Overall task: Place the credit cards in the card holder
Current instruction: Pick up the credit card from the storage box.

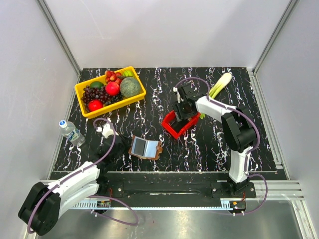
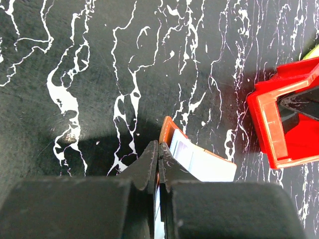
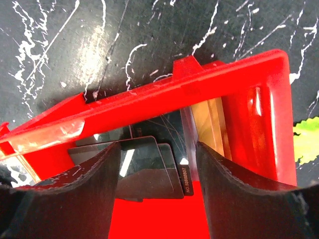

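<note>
From above: places the card holder (image 1: 145, 148) left of the red bin (image 1: 172, 130) and nearer the arm bases, close to it but apart, spread open with pale blue facing up and its long axis running roughly toward the bin. Shows the left gripper (image 1: 121, 147) on the holder's side away from the bin, and the right gripper (image 1: 182, 115) down inside the bin itself, so leaves the right arm plainly nearer the cards. Through the left wrist camera: catches the left gripper (image 2: 158, 149) pinched together on the near edge of the card holder (image 2: 199, 163), with its brown rim and pale pockets fanning out beyond the tips toward the red bin (image 2: 271, 124), off to the right on the bench and not touching. Through the right wrist camera: looks into the red bin (image 3: 199, 84), with the right gripper (image 3: 158, 149) spread wide and holding nothing, straddling the dark credit cards (image 3: 149, 164) stacked askew on the bin floor; cannot tell whether the tips touch them. Also picks out a tan card (image 3: 205, 119) standing on edge against the bin's right wall. Judging from this, calls for lowering and closing across the dark stack, seemingly its short side, then a carry leftward from the bin to the held-open holder.
</note>
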`<move>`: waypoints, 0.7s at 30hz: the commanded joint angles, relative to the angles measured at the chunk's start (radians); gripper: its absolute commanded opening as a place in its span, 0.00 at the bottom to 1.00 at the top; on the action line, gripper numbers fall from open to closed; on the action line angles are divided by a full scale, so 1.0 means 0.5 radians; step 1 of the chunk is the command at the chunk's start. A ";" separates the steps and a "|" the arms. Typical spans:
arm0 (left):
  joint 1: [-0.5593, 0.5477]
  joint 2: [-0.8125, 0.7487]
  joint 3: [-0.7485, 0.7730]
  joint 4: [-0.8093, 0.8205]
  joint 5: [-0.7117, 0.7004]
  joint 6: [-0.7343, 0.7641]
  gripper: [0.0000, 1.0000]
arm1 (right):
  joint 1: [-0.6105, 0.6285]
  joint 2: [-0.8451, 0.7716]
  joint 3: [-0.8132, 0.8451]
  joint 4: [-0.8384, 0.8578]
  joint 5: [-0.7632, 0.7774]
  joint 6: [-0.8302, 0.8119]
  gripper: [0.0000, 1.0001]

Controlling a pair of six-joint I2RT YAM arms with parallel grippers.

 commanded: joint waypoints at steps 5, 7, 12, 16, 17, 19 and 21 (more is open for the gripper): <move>0.079 0.083 0.060 0.243 0.172 0.058 0.00 | 0.005 0.112 0.077 -0.137 0.011 -0.024 0.61; 0.085 0.086 0.054 0.258 0.187 0.055 0.00 | 0.008 0.108 0.065 -0.119 0.014 -0.018 0.53; 0.109 0.077 0.017 0.274 0.206 0.049 0.00 | 0.008 0.121 0.059 -0.091 -0.016 0.000 0.28; 0.128 0.064 -0.010 0.280 0.218 0.036 0.00 | 0.008 0.102 0.043 -0.073 -0.093 0.012 0.12; 0.131 0.061 -0.016 0.283 0.221 0.033 0.00 | 0.008 0.084 0.037 -0.066 -0.108 0.018 0.10; 0.143 0.067 -0.026 0.292 0.227 0.036 0.00 | 0.008 0.032 0.016 -0.045 -0.145 0.031 0.05; 0.155 0.083 -0.026 0.304 0.236 0.039 0.00 | 0.008 -0.020 -0.006 -0.017 -0.200 0.037 0.00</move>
